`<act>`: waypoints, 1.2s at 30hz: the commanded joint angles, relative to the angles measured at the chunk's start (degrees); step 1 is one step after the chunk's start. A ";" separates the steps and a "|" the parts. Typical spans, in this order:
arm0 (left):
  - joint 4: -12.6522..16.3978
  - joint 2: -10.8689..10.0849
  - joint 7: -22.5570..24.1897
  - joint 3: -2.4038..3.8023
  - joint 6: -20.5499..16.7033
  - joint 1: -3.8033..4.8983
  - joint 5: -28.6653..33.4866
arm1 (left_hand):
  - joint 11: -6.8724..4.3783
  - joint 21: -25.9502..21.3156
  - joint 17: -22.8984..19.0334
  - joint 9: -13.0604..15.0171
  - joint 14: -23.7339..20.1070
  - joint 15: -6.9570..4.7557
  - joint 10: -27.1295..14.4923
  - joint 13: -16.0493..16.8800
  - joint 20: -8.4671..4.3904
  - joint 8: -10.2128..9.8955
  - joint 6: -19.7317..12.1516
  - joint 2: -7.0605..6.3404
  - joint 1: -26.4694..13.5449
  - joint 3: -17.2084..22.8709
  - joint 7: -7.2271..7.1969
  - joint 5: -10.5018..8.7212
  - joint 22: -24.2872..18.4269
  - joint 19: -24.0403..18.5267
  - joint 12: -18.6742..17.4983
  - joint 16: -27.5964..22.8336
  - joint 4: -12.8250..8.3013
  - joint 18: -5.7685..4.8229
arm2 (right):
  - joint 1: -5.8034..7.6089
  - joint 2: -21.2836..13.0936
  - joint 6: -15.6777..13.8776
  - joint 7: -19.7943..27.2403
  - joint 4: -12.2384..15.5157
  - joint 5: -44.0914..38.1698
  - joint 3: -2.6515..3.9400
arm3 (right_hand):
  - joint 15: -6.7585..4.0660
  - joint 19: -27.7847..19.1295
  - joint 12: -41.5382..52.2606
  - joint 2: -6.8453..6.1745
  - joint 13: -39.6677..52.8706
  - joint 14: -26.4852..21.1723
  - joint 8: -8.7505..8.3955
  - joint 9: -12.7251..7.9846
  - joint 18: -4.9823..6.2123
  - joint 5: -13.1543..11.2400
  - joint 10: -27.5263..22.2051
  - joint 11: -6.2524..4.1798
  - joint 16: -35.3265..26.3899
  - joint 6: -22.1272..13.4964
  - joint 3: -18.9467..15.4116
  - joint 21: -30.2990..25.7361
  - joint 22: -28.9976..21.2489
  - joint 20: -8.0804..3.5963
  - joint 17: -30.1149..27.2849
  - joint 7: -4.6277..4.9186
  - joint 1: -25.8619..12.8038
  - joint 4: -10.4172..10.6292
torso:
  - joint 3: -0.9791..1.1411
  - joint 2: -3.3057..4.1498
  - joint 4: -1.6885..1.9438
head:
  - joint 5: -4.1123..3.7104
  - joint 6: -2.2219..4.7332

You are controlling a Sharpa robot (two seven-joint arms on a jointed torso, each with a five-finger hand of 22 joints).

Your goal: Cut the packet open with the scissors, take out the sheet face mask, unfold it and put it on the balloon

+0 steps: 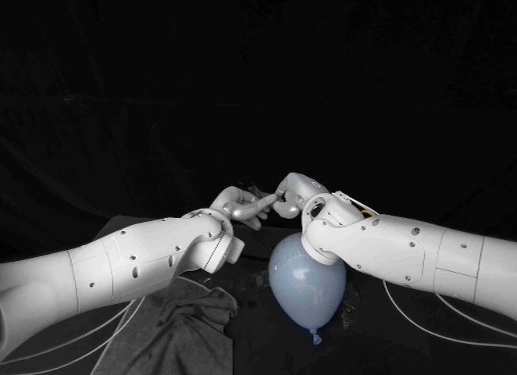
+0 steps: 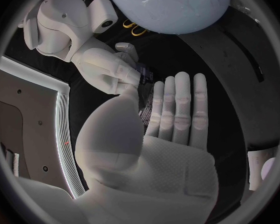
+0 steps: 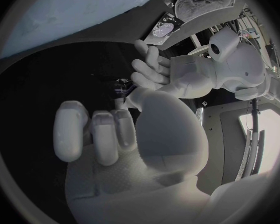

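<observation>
Two white arms stretched in from either side, and the left hand (image 1: 245, 205) and right hand (image 1: 292, 191) met just above one pale blue balloon (image 1: 307, 285), which lay on the tabletop (image 1: 264, 332) with its knot toward the robot. Between the hands sat one dark packet (image 2: 146, 104). The right hand seemed to pinch its edge with thumb and fingertip. The left hand's fingers lay straight and side by side against the packet, and I could not tell whether it gripped. One rumpled grey cloth (image 1: 186, 328) lay beside the balloon, under the left arm. The tabletop was black and the room beyond it dark.
</observation>
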 commanded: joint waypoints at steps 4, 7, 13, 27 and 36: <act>0.78 -0.52 0.35 0.08 -0.21 0.12 -0.15 | 0.07 0.54 0.20 -0.57 -0.98 0.19 -0.91 -0.01 0.09 0.07 -1.02 1.69 3.04 4.44 0.03 -0.11 0.24 -0.89 -0.12 0.35 -0.04 0.25 | -0.03 -0.19 0.80 -0.12 -0.27 -0.89 0.04 | -0.76 0.12 0.24 0.42 14.97 5.92 1.91 2.92 0.24 0.30 9.38 -2.94 0.22 0.13 4.46 -0.13 5.59 -0.30 13.73 -0.35 -0.07 -4.00 | 0.00 0.01 0.07 | 0.03 -0.09; 1.00 -0.64 0.35 0.08 0.12 0.12 -0.02 | 0.18 0.79 0.22 -1.03 -1.56 0.27 -1.58 -0.24 0.21 -0.14 -1.73 1.79 5.93 9.15 0.14 -0.11 0.37 -1.44 -0.66 0.15 0.00 0.23 | -0.04 -0.23 0.77 -0.12 -0.45 -0.84 0.04 | -0.76 0.12 0.24 0.42 14.97 5.92 1.91 2.92 0.24 0.30 9.38 -2.94 0.22 0.13 4.46 -0.13 5.59 -0.30 13.73 -0.35 -0.07 -4.00 | 0.00 0.02 -0.02 | 0.04 -0.11; 1.42 -0.99 0.62 0.08 0.58 0.11 0.24 | 0.57 1.72 0.23 -1.46 -2.15 0.60 -1.65 -0.99 0.39 0.65 -2.27 -2.52 7.06 22.69 0.52 -0.15 0.83 -2.51 -1.71 -0.17 -0.12 0.26 | -0.05 -0.31 0.79 -0.09 -0.69 -0.76 0.04 | -0.76 0.14 0.27 0.41 14.98 5.92 1.96 2.93 0.24 0.35 9.39 -2.93 0.22 0.14 4.59 -0.11 5.61 -0.30 13.72 -0.35 -0.18 -4.08 | 0.05 0.00 0.00 | 0.00 -0.23; 1.28 -1.26 2.09 0.07 -0.15 0.11 1.83 | 1.23 6.27 -0.26 -0.64 -2.56 1.10 -1.20 -2.38 -0.40 3.27 -4.18 -5.79 9.96 40.60 1.54 -0.17 3.74 -4.96 -3.47 -1.24 -3.89 0.08 | -0.06 -0.69 0.83 0.29 -0.46 -0.05 0.05 | -0.76 0.14 0.19 0.41 14.94 5.93 1.99 2.94 0.24 0.35 9.36 -2.92 0.23 0.15 4.67 -0.12 5.62 -0.30 13.78 -0.34 -0.27 -4.10 | 0.01 -0.03 0.04 | -0.04 -0.34; 1.47 -1.34 2.64 0.07 0.94 0.11 1.92 | 1.11 8.92 -0.36 -0.65 -2.67 1.07 -0.46 -2.79 -0.45 3.58 -3.74 -5.49 8.99 42.21 1.32 -0.21 5.68 -7.08 -4.00 -1.50 -5.61 -0.11 | -0.06 -0.76 -1.05 1.48 -0.59 1.11 0.12 | -0.74 -0.10 -0.04 0.44 14.81 5.85 2.06 2.93 0.34 0.09 9.28 -2.86 0.11 0.01 4.92 -0.54 5.35 -0.28 13.39 -0.27 -0.95 -4.01 | 0.02 -0.01 0.04 | 0.05 -0.38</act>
